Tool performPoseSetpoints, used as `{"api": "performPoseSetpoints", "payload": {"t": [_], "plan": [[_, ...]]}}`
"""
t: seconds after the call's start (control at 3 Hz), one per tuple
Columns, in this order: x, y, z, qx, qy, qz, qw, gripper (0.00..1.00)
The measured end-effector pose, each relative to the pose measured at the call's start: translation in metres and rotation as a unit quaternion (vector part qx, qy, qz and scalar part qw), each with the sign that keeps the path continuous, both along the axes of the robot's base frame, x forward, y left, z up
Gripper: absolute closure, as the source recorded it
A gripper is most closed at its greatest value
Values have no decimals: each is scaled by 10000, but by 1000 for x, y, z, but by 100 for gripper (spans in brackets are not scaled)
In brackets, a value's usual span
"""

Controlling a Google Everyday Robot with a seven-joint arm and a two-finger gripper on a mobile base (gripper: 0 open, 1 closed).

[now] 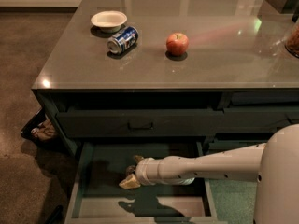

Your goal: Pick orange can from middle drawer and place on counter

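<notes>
The middle drawer is pulled open below the counter, showing its flat green floor. My gripper reaches from the right into the drawer's middle, just above the floor, on a long pale arm. A small dark brownish shape sits at the gripper's tip. I cannot tell whether it is the orange can, and no can shows elsewhere in the drawer. The arm's shadow lies on the drawer floor in front of it.
On the counter stand a white bowl, a blue-and-white can on its side, and a red apple. A handled drawer front is shut above the open drawer. A dark bin sits on the floor at left.
</notes>
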State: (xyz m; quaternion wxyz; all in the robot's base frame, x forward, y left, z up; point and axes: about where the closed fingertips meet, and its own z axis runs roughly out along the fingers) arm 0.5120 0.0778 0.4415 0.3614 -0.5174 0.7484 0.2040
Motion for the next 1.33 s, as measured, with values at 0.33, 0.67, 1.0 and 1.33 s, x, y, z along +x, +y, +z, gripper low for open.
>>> {"api": "performPoseSetpoints", "payload": {"t": [0.33, 0.67, 1.0, 1.33], "plan": [[0, 0, 0, 0, 0, 0, 10000, 57], [0, 0, 0, 0, 0, 0, 10000, 80], [0, 0, 0, 0, 0, 1, 10000, 100], [0, 0, 0, 4, 3, 5, 10000, 100]]}}
